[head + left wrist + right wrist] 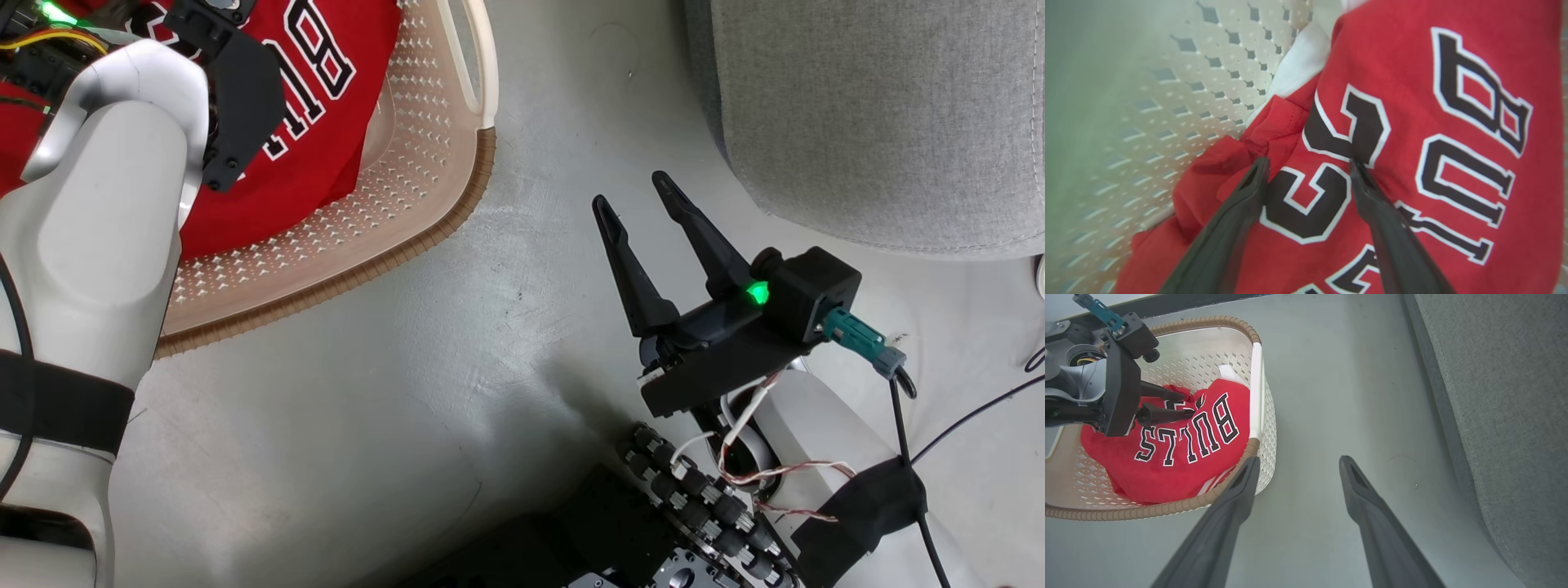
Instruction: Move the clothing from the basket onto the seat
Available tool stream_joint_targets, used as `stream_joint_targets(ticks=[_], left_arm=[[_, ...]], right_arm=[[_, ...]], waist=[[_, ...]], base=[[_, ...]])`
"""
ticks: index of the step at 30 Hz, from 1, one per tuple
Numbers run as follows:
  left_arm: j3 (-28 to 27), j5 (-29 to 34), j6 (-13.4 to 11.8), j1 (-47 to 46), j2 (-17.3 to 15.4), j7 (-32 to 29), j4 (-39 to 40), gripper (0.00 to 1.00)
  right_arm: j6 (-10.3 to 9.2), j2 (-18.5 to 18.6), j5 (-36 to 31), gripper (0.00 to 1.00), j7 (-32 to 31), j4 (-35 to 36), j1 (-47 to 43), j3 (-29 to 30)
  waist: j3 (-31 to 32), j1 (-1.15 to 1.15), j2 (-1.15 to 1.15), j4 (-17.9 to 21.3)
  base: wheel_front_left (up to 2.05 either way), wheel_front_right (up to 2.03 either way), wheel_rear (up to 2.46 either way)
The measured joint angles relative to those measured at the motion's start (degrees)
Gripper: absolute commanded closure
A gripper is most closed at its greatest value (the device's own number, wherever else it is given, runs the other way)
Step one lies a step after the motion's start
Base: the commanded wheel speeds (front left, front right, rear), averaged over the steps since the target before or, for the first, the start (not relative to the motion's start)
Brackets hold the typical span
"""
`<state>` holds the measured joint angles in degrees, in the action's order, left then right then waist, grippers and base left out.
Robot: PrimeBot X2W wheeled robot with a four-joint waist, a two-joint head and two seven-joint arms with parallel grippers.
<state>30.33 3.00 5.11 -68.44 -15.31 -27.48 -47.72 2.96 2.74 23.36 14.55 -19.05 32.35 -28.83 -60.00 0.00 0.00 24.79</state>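
The clothing, a red BULLS jersey (1184, 457) with some white fabric (1298, 69) under it, lies bunched in the cream perforated basket (1208, 322). My left gripper (1308, 163) is down inside the basket, open, with both fingertips right at the jersey's black number and nothing pinched between them. The right wrist view shows that left gripper (1188, 404) from the side, its fingers resting on the top of the jersey. My right gripper (633, 192) hangs open over the bare floor between the basket (424, 204) and the light-grey seat (882, 122).
The grey floor (531, 269) runs between basket and seat. My pale left forearm (106, 204) covers the basket's near-left part. Thin black cables (980, 408) lie on the floor at the right. The seat (1515, 396) has a rounded front edge.
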Motion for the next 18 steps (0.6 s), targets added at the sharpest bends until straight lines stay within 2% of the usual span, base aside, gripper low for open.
stream_joint_targets(ticks=[2,4,6,9,10,18], left_arm=[[0.12,0.00,0.02,-0.01,0.02,-0.22,-0.16,0.04],[0.09,-0.01,0.02,-0.01,0.02,-0.22,-0.32,0.45],[0.07,-0.10,0.03,-0.01,0.03,-0.22,-0.47,0.59],[-0.02,-0.81,0.45,-0.01,0.11,-0.22,-0.58,0.93],[-0.02,-1.04,0.45,-0.01,0.20,-0.22,-0.62,1.00],[-0.21,-1.53,0.47,-0.01,0.48,-0.20,-0.81,1.00]], right_arm=[[0.00,0.00,0.00,0.00,0.00,-0.09,0.01,0.09],[0.00,0.00,0.00,0.00,0.00,-0.27,0.02,0.13],[0.00,0.00,0.00,0.00,0.00,-0.34,0.04,0.18],[0.01,0.00,0.00,0.00,0.00,-0.47,0.18,0.29],[0.01,-0.01,0.00,0.00,0.00,-0.55,0.27,0.33],[0.04,-0.01,-0.02,0.00,0.00,-0.94,1.35,0.52]], waist=[[-0.03,0.00,0.00,0.03],[-0.05,0.00,0.00,0.06],[-0.07,0.00,0.00,0.08],[-0.08,0.00,0.00,0.09],[-0.08,0.00,0.00,0.09],[0.13,0.00,0.00,0.12]], base=[[0.00,0.00,0.00],[0.00,0.00,0.00],[0.00,0.00,0.00],[0.00,0.00,0.00],[0.00,0.00,0.00],[0.00,0.00,0.00]])
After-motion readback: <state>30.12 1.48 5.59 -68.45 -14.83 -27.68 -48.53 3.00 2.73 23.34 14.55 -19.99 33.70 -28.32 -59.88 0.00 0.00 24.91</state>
